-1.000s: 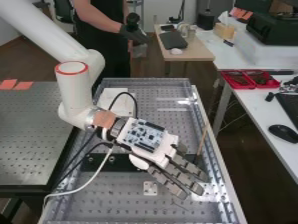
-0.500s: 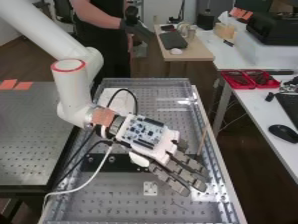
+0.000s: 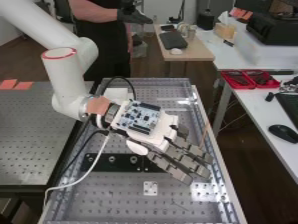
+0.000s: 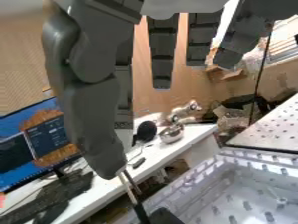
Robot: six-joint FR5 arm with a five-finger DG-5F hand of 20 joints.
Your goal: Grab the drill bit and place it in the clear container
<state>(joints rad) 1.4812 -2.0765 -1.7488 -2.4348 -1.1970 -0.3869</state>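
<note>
Your robot hand [image 3: 161,141] is over the worktop [image 3: 110,195], fingers straight and slightly spread. Likely the approach: align with the drill bit, lower, then pinch.

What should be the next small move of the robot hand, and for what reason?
I would probably raise the robot hand a little further from the perforated plate, with its fingers left uncurled. The fingers look straight and are not closed round anything, and the hand seems to hang above the plate, so closing them now would likely be too early.
</note>
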